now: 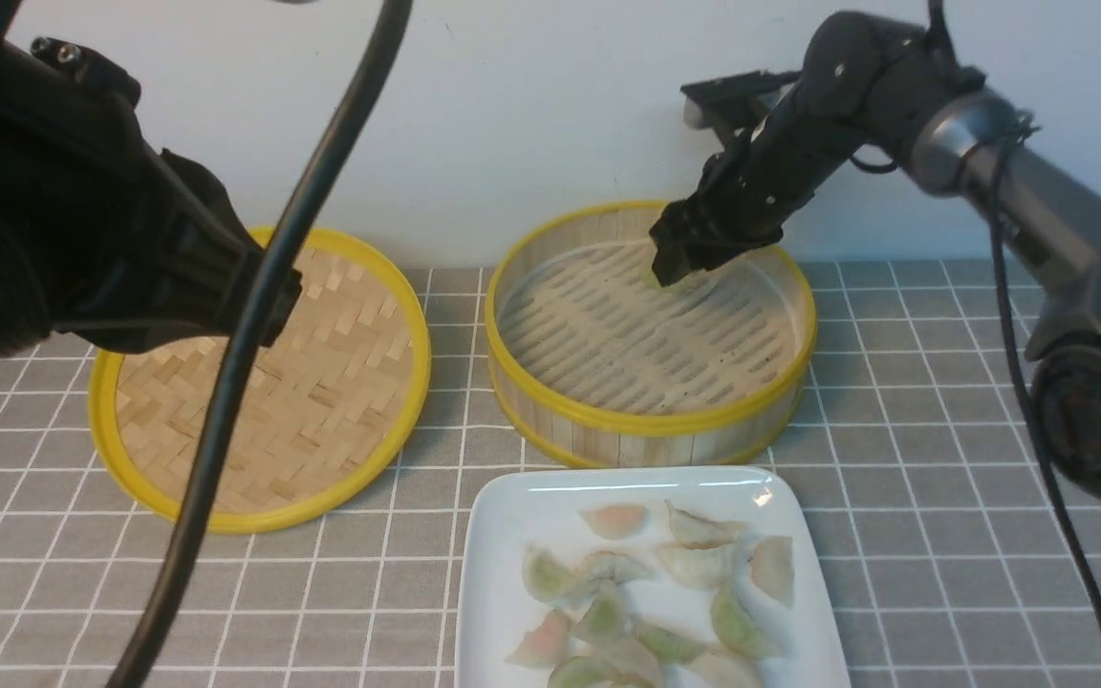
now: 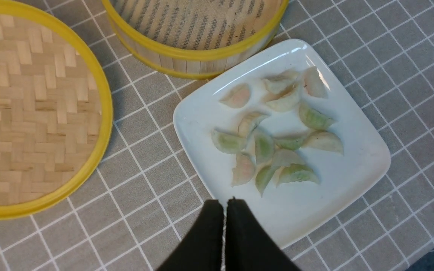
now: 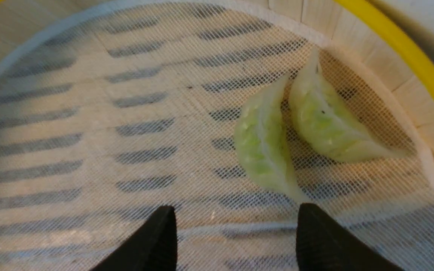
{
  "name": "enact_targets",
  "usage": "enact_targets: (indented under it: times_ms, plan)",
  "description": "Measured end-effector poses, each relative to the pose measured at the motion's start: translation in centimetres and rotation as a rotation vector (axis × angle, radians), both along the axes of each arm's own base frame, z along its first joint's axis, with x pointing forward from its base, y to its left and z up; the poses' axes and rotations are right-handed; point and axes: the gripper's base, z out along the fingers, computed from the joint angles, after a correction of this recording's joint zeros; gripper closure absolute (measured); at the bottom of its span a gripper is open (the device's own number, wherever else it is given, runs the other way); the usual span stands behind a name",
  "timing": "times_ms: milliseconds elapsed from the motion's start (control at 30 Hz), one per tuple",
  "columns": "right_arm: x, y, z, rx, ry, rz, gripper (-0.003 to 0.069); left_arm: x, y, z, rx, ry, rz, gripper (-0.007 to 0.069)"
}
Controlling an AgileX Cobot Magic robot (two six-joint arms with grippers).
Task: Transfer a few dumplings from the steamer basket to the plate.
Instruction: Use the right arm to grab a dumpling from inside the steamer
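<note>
Lying in one steamer basket [image 1: 651,420], two dumplings [image 3: 262,150]; right jaws parted, empty; left jaws together, empty

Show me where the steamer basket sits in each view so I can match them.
Front view: the steamer basket stands centre, behind the plate, with the right hand dipped inside.
Left wrist view: only its near wall, cut off by the frame, next to the plate.
Right wrist view: its meshed floor fills the picture, two dumplings near the wall.
Shared landmark: its yellow rim.
</note>
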Motion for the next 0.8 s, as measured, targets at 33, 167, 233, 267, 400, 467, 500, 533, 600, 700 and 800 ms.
enact_targets:
  times_ms: [33,167,233,267,400,467,500,533,600,700,800]
  plan:
    - [0.2,0.0,-0.4,-0.001,-0.006,-0.004,0.0260,0.0,0.0,0.0,0.003,-0.002,0.002,0.0629]
    - [0.9,0.0,-1.3,-0.002,-0.052,-0.024,0.0257,0.1,0.1,0.0,0.010,-0.006,0.006,0.0629]
    - [1.2,0.1,-1.5,0.007,-0.081,-0.036,0.0257,0.1,0.1,0.0,0.011,-0.007,0.006,0.0629]
    - [1.4,0.1,-1.8,0.014,-0.094,-0.043,0.0257,0.1,0.1,0.0,0.011,-0.007,0.007,0.0629]
    - [1.6,0.3,-2.3,0.037,-0.093,-0.050,0.0257,0.1,0.1,0.0,0.012,-0.007,0.007,0.0629]
    - [1.7,0.4,-2.4,0.047,-0.094,-0.050,0.0263,0.1,0.1,0.0,0.012,-0.007,0.007,0.0629]
    - [1.7,0.4,-2.4,0.053,-0.094,-0.051,0.0268,0.1,0.1,0.0,0.012,-0.007,0.007,0.0629]
    - [1.7,0.5,-2.5,0.057,-0.093,-0.051,0.0278,0.1,0.1,0.0,0.012,-0.007,0.007,0.0629]
    - [1.5,0.7,-2.7,0.053,-0.077,-0.042,0.0307,0.1,0.1,0.0,0.012,-0.007,0.007,0.0629]
    - [1.2,1.4,-3.2,0.045,-0.060,-0.022,0.0337,0.1,0.1,0.0,0.012,-0.007,0.007,0.0629]
    - [1.0,2.3,-3.4,0.026,-0.070,-0.004,0.0358,0.1,0.1,0.0,0.012,-0.007,0.007,0.0629]
